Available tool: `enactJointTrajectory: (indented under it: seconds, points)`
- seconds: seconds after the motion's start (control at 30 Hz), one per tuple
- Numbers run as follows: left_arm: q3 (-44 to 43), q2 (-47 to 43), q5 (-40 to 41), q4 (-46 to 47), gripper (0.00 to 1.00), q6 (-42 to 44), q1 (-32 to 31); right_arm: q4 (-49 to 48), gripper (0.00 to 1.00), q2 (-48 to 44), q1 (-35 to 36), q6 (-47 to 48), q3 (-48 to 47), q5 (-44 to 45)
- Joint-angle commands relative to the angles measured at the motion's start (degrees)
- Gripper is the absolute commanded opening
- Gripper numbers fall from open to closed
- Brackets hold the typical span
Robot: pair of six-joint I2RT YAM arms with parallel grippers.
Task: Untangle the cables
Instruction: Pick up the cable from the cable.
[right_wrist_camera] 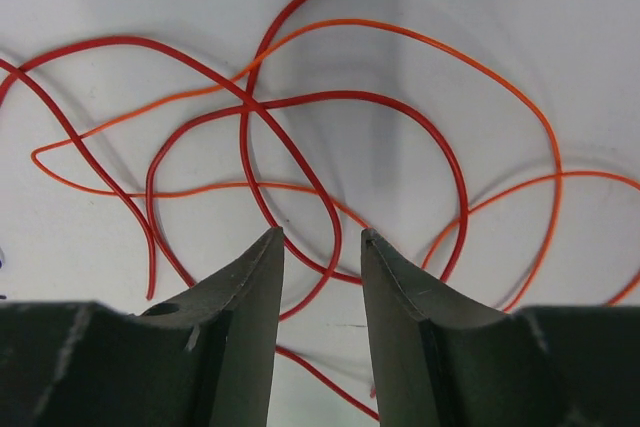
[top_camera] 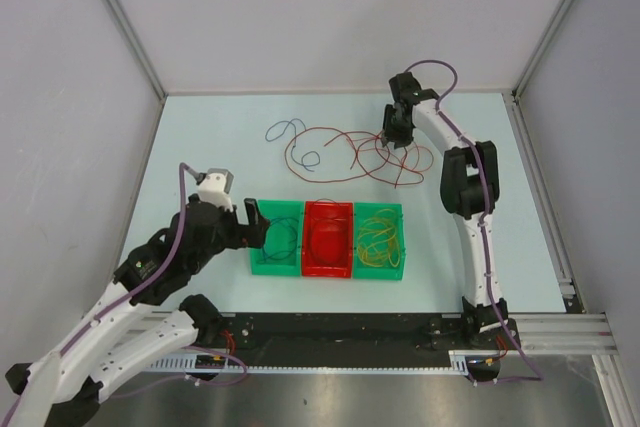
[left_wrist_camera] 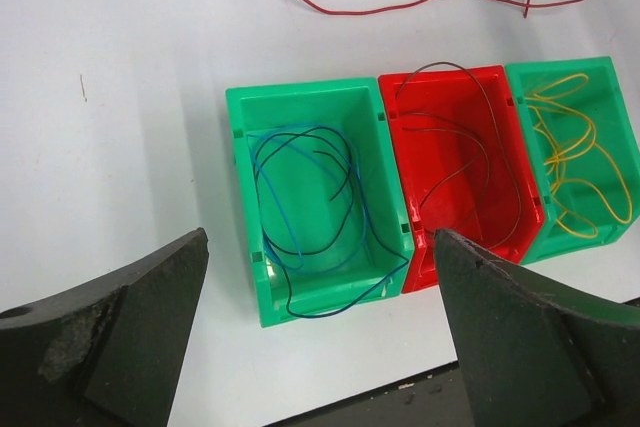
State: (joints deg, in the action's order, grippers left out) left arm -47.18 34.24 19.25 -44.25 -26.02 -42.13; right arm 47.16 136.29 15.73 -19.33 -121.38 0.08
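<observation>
Bright, even light from above — faint soft shadows beside the cables [right_wrist_camera: 247, 102] (crisply focused in wrist views).

L gripper [left_wrist_camera: 320, 239] spread wide, facing green bin [left_wrist_camera: 240, 147] w/ blue cables [left_wrist_camera: 300, 131] inside.

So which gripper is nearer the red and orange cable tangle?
Right. The right gripper hangs directly over the tangle, jaws apart; the left gripper sits by the nearest green bin, well short of the tangle.
</observation>
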Motion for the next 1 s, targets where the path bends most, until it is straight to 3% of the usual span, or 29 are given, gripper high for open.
enactJointTrajectory:
  seconds: [0.0, 0.47, 0.63, 0.8, 0.97]
  points:
    - [0.3, 0.0, -0.8, 1.7, 1.0, 0.0, 1.5, -1.2, 0.41, 2.6, -0.3, 0.7, -5.4, -1.4]
    - [0.7, 0.0, -3.2, 2.8, 1.0, 1.0, 5.1, -0.5, 0.4, 7.7, -0.4, 1.2, -9.0, -0.3]
    - [0.8, 0.0, -3.9, 3.0, 1.0, 1.2, 6.2, -0.8, 0.29, 8.6, -0.4, 1.0, -8.8, -1.1]
    - [0.9, -0.2, -4.4, 3.2, 1.0, 1.4, 7.1, -0.6, 0.03, 8.6, -0.3, 0.7, -8.5, -0.5]
    - [0.9, -0.3, -4.7, 3.5, 0.99, 1.5, 7.9, -0.8, 0.0, 8.1, -0.4, 0.9, -9.0, -0.9]
